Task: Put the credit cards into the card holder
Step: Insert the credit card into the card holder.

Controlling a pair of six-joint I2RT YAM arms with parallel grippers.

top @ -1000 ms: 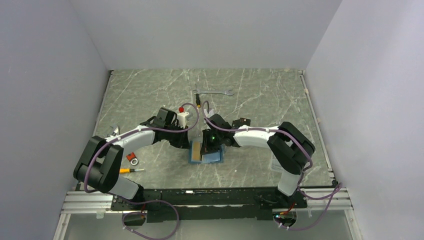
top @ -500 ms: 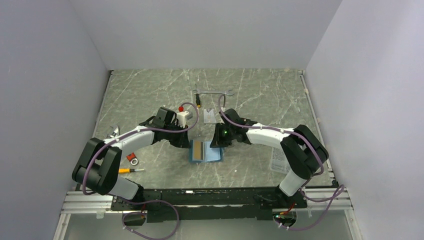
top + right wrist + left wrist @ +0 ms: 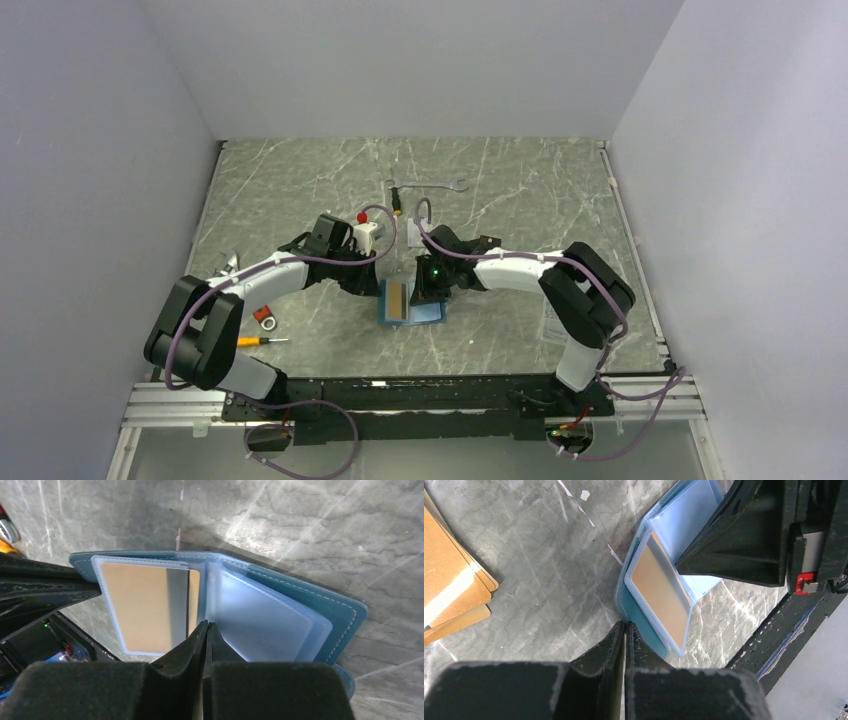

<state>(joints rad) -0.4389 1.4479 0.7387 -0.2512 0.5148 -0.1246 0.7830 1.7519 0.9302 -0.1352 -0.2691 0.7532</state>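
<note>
The teal card holder (image 3: 428,312) lies open on the table between both arms. One orange credit card (image 3: 397,300) sits in its left clear pocket (image 3: 659,587), the card's dark stripe showing (image 3: 176,607). The pale blue pockets (image 3: 265,620) fan out to the right. My left gripper (image 3: 625,624) is shut, tips against the teal cover's edge (image 3: 639,615). My right gripper (image 3: 205,624) is shut, tips at the fold between the filled pocket and the pale ones. Loose orange credit cards (image 3: 449,590) lie stacked to the left of the holder.
A wrench (image 3: 428,184) lies at the back. A white block with a red knob (image 3: 365,232) sits by the left wrist. The red-handled tool (image 3: 263,318) and a yellow screwdriver (image 3: 258,341) lie front left. A clear printed packet (image 3: 553,325) lies under the right arm.
The right gripper drew back to the right off the holder, then came back over its pockets. The left arm has stayed where it was.
</note>
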